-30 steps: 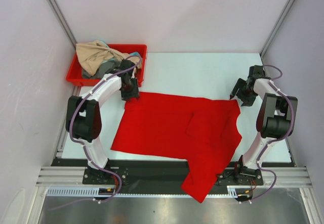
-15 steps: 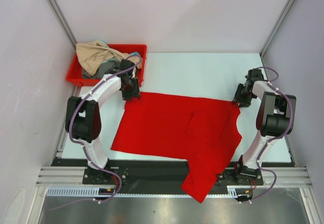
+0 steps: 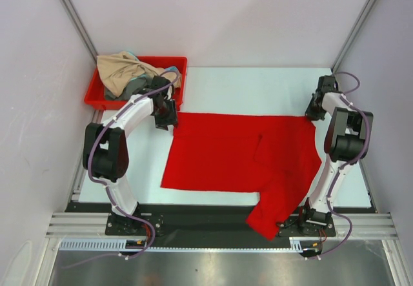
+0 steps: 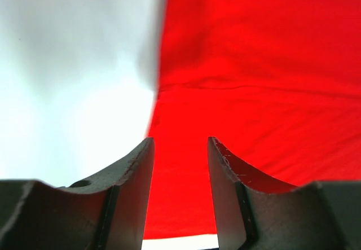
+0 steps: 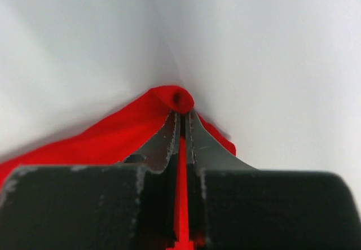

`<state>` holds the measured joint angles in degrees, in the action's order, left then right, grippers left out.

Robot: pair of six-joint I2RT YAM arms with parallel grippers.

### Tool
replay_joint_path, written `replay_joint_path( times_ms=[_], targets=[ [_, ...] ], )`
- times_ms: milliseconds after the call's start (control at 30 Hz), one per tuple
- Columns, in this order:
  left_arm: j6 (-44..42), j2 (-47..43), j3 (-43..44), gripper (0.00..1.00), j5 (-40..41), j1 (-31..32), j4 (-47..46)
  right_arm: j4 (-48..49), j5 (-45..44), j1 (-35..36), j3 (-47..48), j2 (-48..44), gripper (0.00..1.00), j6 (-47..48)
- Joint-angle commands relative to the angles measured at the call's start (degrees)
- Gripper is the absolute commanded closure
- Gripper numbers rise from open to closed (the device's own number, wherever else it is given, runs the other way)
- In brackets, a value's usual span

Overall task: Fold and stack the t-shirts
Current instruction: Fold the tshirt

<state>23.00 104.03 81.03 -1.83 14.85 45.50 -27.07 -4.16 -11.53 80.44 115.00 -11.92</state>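
Since a second ago the right hand [image 3: 314, 110] has gone from off the cloth to the far right corner of the plain bright red cloth t-shirt [image 3: 226, 153] and dragged it back and right: the far edge now runs nearly straight between the two hands, and the whole shirt has shifted right and away from the arm bases. The right wrist view shows its fingers [image 5: 169, 140] pressed together on a rolled bit of red hem, so it is pinching the shirt. The left hand [image 3: 169, 119] sits at the shirt's far left corner, just beside the rigid red plastic tray [image 3: 94, 96]; in its wrist view the fingers [image 4: 135, 165] stand apart with red cloth showing in the gap, and I can't tell whether they actually grip it. The red shirt lies spread on the white tabletop [image 3: 245, 86] right of the tray, mostly flat, but one part is doubled over near its right side and the near right part hangs over the tabletop's front edge. Progress: early. This is spreading, not folding; no fold made, nothing stacked. The beige-tan shirt [image 3: 119, 70], grey shirt [image 3: 132, 87] and a bit of light blue shirt [image 3: 173, 74] sit bunched in the tray, all left to do.
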Motion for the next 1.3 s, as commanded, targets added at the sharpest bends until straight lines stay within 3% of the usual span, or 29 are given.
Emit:
replay_joint_path(
  times_ms=[0, 100, 400, 433, 567, 633, 667, 733, 833, 1000, 1267],
  targets=[
    [-0.15, -1.81, 2.90, 0.52, 0.33, -0.44, 0.82, 3.79, -5.68, -0.95, 12.32, 6.01, 1.00, 0.14],
    [0.02, -2.07, 2.64, 0.52, 0.42, -0.44, 1.26, 1.24, -6.12, -0.95, 20.85, 11.90, 1.00, 1.02],
    [0.02, -2.60, -0.87, 0.53, -0.72, 1.23, 1.70, -1.84, -5.33, -1.04, 33.71, 20.61, 0.97, 0.06],
    [-0.15, -2.69, -1.31, 0.54, -0.72, 2.45, 1.70, -4.46, -5.33, -1.04, 36.42, 21.83, 0.94, -0.12],
    [-0.68, -4.44, -4.73, 0.54, -1.68, 5.53, 1.44, -16.67, -8.91, -1.04, 45.47, 23.78, 0.55, -2.57],
    [-1.20, -6.54, -6.23, 0.54, -1.87, 7.55, 1.35, -21.16, -10.77, -1.04, 46.21, 22.30, 0.44, -5.12],
    [-1.29, -7.34, -8.24, 0.54, -2.04, 8.26, 0.74, -24.49, -12.69, -1.04, 44.55, 19.24, 0.36, -6.08],
    [-1.21, -9.27, -10.62, 0.54, -3.18, 10.01, -0.23, -26.62, -12.71, -1.04, 41.21, 14.75, 0.29, -7.41],
    [-0.86, -12.44, -15.90, 0.56, -4.59, 12.29, -1.81, -29.53, -11.84, -0.86, 34.54, 6.22, 0.28, -9.87],
    [1.25, -17.00, -23.54, 0.57, -6.17, 14.50, -2.34, -30.85, -3.32, 1.24, 21.62, -8.88, 0.30, -13.21],
    [10.21, -20.62, -31.97, 0.56, -6.17, 21.09, -4.36, -31.72, 5.12, 8.27, 3.51, -24.72, 0.33, -14.88]
  ],
)
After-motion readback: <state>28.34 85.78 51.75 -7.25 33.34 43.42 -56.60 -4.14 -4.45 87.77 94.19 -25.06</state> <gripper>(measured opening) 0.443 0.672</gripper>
